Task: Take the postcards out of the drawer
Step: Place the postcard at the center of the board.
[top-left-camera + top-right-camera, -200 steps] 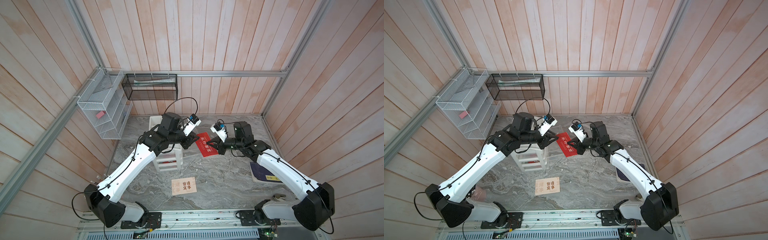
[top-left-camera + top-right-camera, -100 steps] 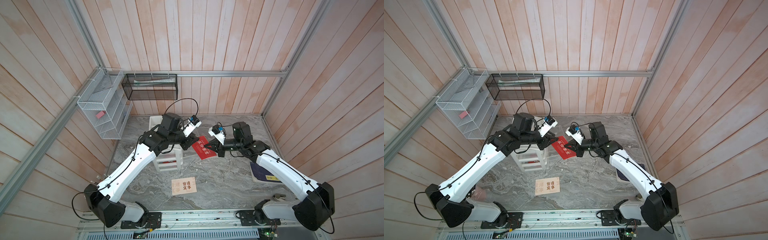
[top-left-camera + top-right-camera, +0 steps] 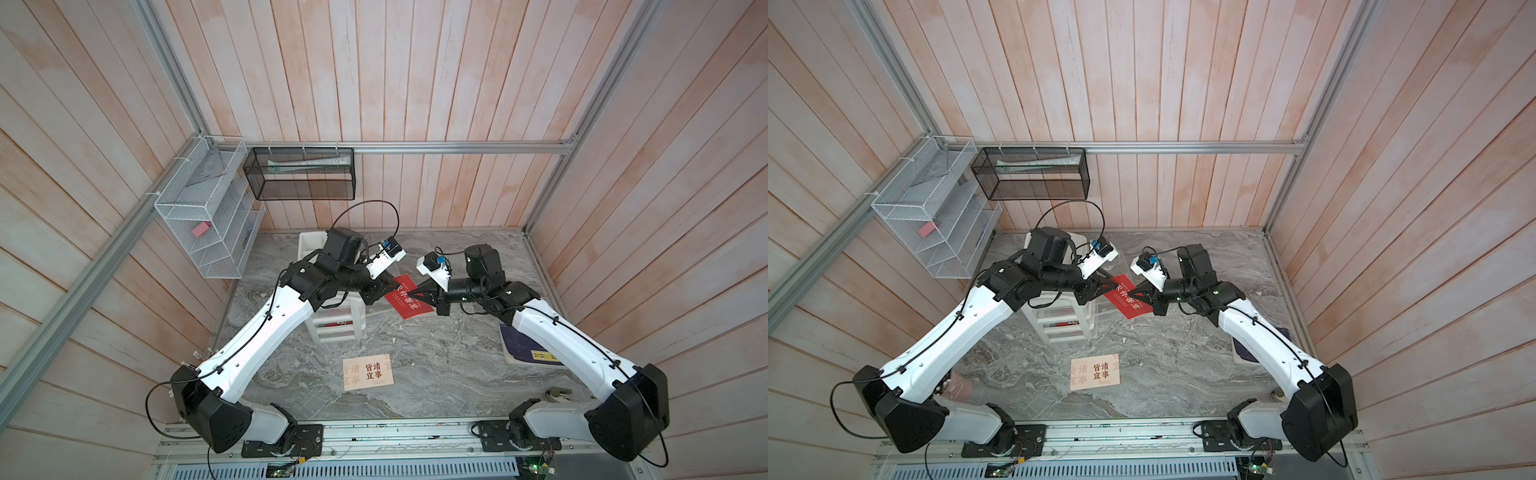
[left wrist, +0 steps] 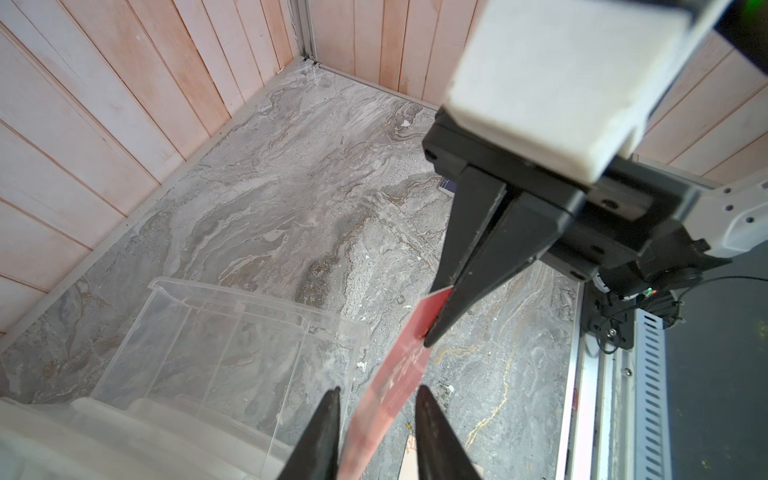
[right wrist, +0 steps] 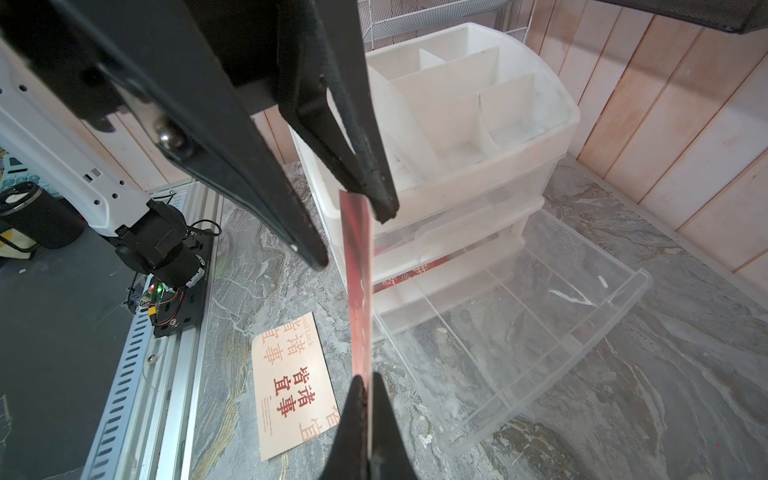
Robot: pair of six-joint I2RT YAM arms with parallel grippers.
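Two red postcards [image 3: 409, 297], one cream postcard [image 3: 368, 372]

Cream postcard [image 3: 368, 372], booklet [image 3: 519, 349] on marble tabletop [image 3: 436, 374]

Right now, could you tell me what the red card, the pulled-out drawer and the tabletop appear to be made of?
Red card: probably thin glossy cardstock; edge-on it looks very thin, with a sheen.
Drawer: clear hard plastic; the tabletop shows through it.
Tabletop: grey veined marble look, matte; whether it is real stone or printed laminate, I cannot tell.
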